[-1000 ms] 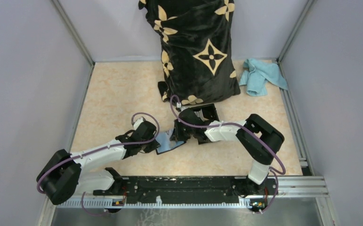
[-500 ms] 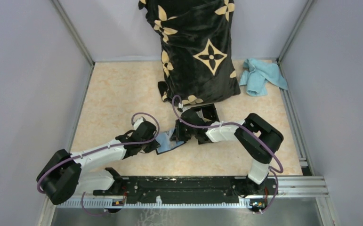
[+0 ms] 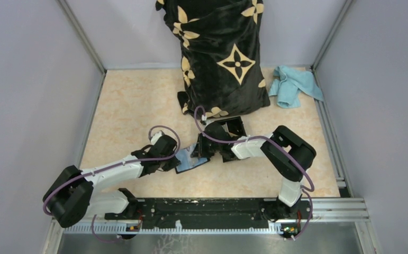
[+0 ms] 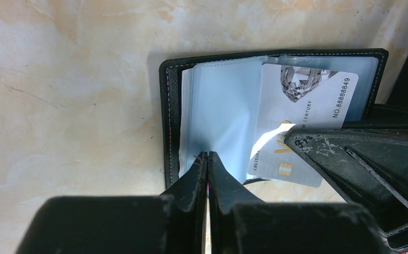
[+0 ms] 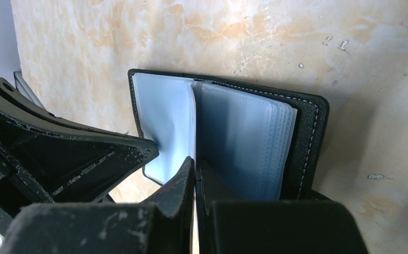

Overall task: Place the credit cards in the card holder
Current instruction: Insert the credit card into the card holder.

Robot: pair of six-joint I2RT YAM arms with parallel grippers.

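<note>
The card holder lies open on the worktop between the two claws, with its clear sleeves facing up. The left claw is pressed together, its tips at the edge of a raised sleeve; I cannot tell whether it pinches that sleeve. A pale card with a diamond picture is held by the right claw over the other half. The right claw, closed on the card, points at the fold between the sleeves.
</note>
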